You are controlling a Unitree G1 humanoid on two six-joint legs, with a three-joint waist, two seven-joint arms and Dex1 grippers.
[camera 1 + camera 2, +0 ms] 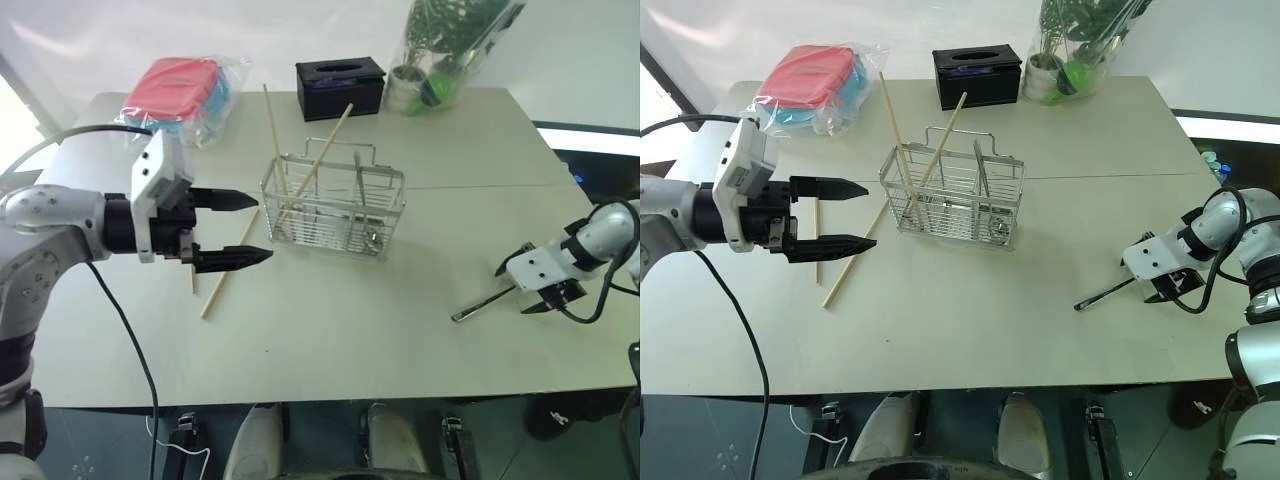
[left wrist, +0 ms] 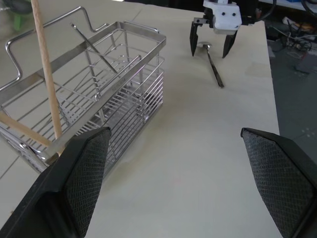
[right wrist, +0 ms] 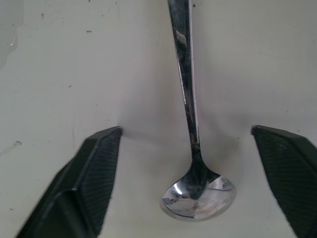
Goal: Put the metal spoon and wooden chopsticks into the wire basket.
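Right gripper point(image 3: 185, 178) jaws apart astride metal spoon point(image 3: 190, 148) — left gripper point(image 1: 240, 230) wide, empty.

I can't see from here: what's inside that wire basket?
Two wooden chopsticks stand slanted in the wire basket. The metal spoon lies outside on the table. The basket's floor is partly hidden by wires.

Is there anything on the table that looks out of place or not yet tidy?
Yes. Two of the wooden chopsticks lie loose on the table left of the wire basket, while two lean inside it. The metal spoon also lies flat near the right edge, between the right gripper's open fingers.
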